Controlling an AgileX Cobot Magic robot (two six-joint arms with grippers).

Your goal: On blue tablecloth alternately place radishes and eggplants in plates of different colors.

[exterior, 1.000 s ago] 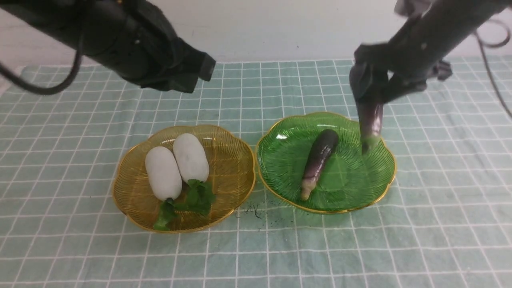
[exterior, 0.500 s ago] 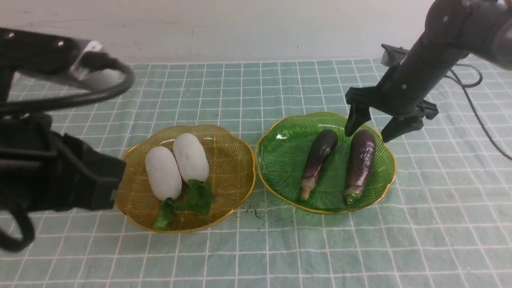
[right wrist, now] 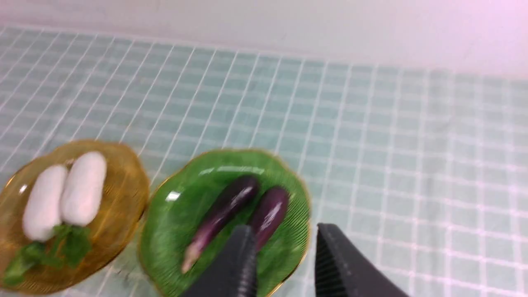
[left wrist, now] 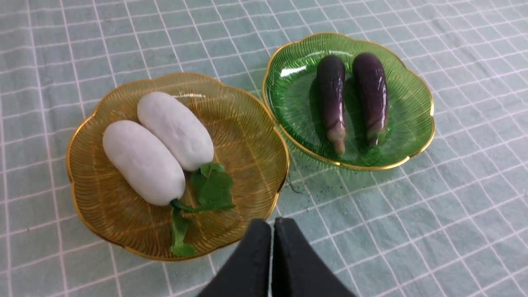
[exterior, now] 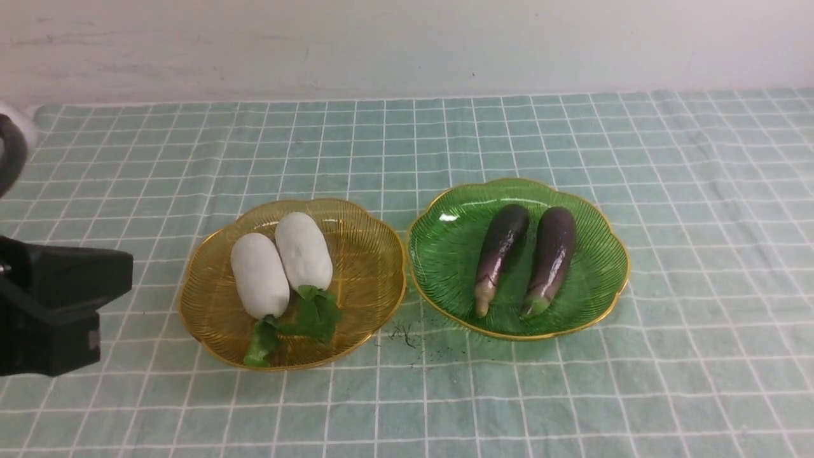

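Note:
Two white radishes (exterior: 280, 264) lie side by side in the amber plate (exterior: 375, 254), leaves toward the front. Two purple eggplants (exterior: 524, 257) lie side by side in the green plate (exterior: 445, 254). Both plates sit on the blue tablecloth (exterior: 699, 254). In the left wrist view my left gripper (left wrist: 272, 225) is shut and empty, high above the cloth near the amber plate's (left wrist: 247, 136) front edge. In the right wrist view my right gripper (right wrist: 284, 233) is open and empty, raised above the green plate's (right wrist: 173, 222) near rim. The right arm is out of the front view.
Part of my left arm (exterior: 51, 312) shows at the front view's left edge. A white wall (exterior: 407, 44) runs behind the cloth's far edge. Small dark specks (exterior: 407, 337) lie on the cloth between the plates' front rims.
The right gripper let the second eggplant go into the green plate, then drew back out of the front view. The eggplant settled beside the first. The left arm pulled back to the left edge.

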